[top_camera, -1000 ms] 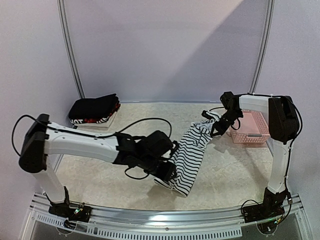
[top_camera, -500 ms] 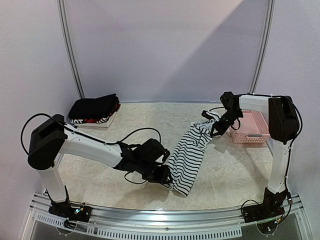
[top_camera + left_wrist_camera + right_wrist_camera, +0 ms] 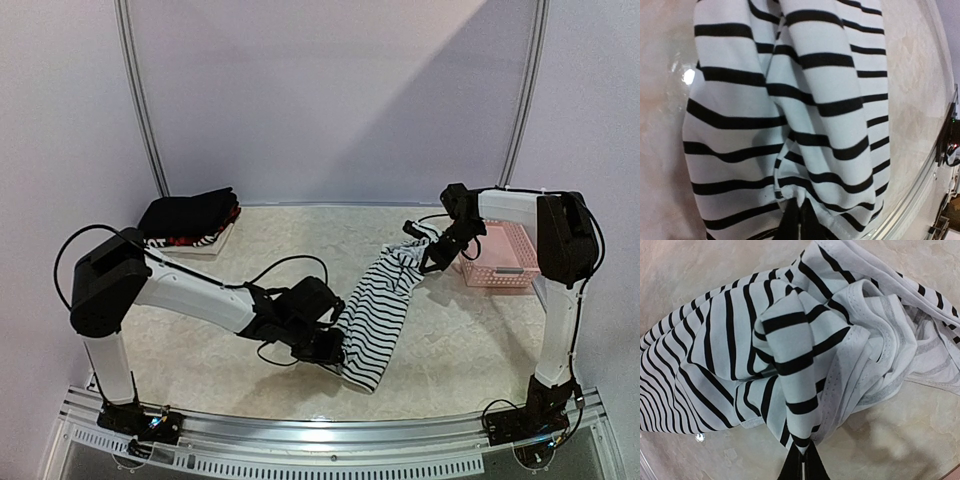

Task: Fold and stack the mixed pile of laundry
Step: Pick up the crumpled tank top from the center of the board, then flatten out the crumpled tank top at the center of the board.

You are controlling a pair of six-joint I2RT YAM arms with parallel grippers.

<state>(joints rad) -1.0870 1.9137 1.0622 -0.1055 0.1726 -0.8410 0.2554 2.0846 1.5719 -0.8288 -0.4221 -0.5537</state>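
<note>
- The top (image 3: 385, 300), white with black stripes, is strung between the two arms over the middle of the table (image 3: 450, 350), running from near left to far right
- The left gripper (image 3: 797, 221) is clenched on the top's near hem, low by the table; the cloth fans out wide beyond its fingertips
- The right gripper (image 3: 804, 462) is clenched on a bunched fold at the far end, where stitched edge bands and a strap show; that end is lifted off the table
- A folded stack (image 3: 190, 220), black over red plaid, sits far left, well apart from the top
- A pink basket (image 3: 505, 258) sits far right, just beside the right arm
- The top looks light, thin and limp: it will likely sag, twist and stretch under pull, and it is not fragile
- The best holds are probably the seamed hem corners and the strap edges, where doubled cloth gives the jaws more to bite; the bunched far grip may hide which layer is held
</note>
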